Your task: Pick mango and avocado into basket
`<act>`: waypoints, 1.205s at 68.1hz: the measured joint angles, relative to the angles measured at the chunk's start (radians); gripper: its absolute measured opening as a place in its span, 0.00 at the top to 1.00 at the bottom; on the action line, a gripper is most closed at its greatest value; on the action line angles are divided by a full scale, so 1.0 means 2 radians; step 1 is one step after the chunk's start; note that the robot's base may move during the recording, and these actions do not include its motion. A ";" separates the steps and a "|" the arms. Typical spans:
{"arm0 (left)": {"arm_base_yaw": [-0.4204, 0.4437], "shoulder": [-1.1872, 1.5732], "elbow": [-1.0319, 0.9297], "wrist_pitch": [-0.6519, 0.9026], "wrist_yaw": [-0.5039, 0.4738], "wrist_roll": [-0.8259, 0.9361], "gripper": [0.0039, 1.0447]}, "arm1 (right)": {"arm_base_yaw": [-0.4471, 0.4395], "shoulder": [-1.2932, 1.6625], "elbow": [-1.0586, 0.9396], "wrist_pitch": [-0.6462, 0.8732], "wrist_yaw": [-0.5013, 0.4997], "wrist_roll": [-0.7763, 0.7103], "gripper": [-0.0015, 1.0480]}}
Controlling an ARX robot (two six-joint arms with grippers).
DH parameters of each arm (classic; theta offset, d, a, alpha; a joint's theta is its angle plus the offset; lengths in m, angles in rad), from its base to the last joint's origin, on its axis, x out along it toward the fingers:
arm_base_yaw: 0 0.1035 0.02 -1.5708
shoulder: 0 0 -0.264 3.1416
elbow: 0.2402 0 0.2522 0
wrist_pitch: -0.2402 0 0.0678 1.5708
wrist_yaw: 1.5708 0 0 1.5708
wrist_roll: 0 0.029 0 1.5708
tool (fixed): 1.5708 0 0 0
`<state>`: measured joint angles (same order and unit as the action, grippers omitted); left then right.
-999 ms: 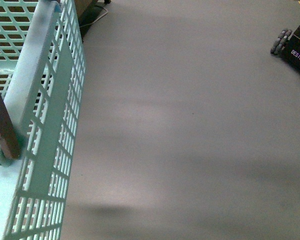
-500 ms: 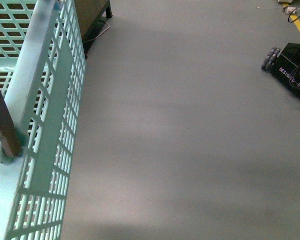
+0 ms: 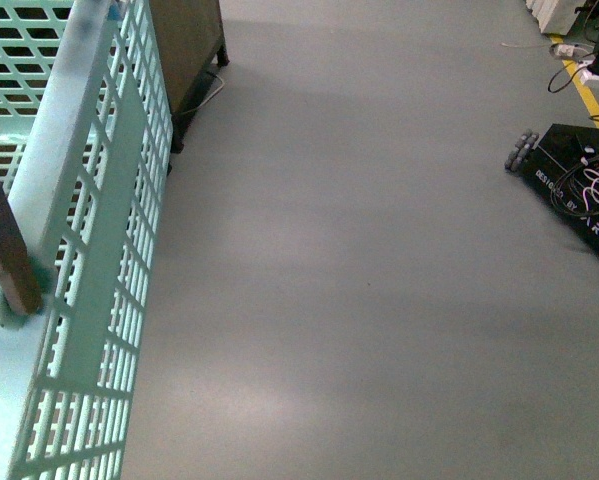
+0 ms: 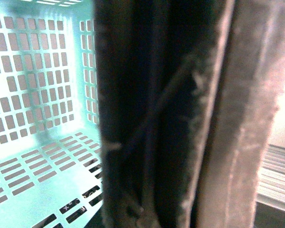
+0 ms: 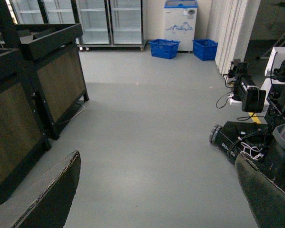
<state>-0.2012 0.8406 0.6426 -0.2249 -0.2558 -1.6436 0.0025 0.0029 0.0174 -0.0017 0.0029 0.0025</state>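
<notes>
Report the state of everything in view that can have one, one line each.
basket: upright; no fruit on the part of its floor that shows in the left wrist view.
basket handle: standing up from its pivot on the rim.
right end effector: open, nothing between its fingers.
left end effector: blurred close-up; open or shut cannot be told.
fridge doors: shut.
mango, avocado: not in any view.

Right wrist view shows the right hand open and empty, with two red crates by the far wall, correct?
No, the crates by the far wall are blue, not red, per the right wrist view. The right hand is open and empty.
</notes>
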 joint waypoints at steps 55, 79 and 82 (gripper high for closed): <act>0.000 0.000 0.001 0.000 0.000 0.000 0.87 | 0.000 0.000 0.000 0.000 0.000 0.000 0.08; -0.002 0.000 0.001 0.000 0.008 -0.002 0.87 | 0.000 0.000 0.000 0.000 0.001 0.000 0.08; -0.002 0.000 0.001 0.000 0.009 -0.003 0.87 | 0.000 0.000 0.000 0.000 0.001 0.000 0.08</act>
<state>-0.2050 0.8406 0.6441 -0.2249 -0.2382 -1.6505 0.0025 0.0029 0.0174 -0.0013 0.0048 0.0029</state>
